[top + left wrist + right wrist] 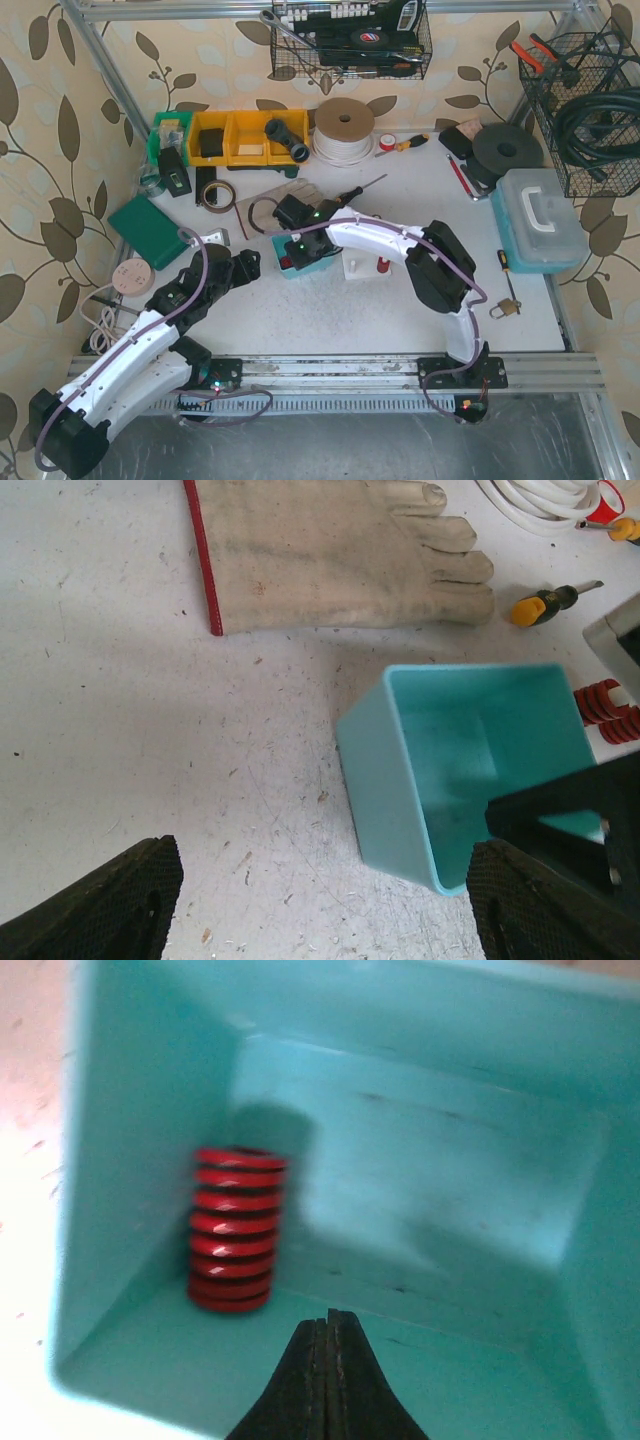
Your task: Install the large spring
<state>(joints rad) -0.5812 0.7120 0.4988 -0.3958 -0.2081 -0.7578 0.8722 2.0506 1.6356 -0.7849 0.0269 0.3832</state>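
Bright, even overhead light with soft shadows; the right wrist view is blurred, the red spring (234, 1230) soft-edged.

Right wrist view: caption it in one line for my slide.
Shut right gripper pointing into a teal bin where one red spring lies on its side against the wall.

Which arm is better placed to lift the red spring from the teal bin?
Right. The right claw, though shut, hangs over the teal bin with the red spring just ahead. The left claw sits open beside it.

The spring (234, 1230) lies on its side in the bin (450, 1060) (close to one side wall). Behind the bin on the worktop (120, 730) lies a glove (330, 555), with a screwdriver (548, 602) to its right.
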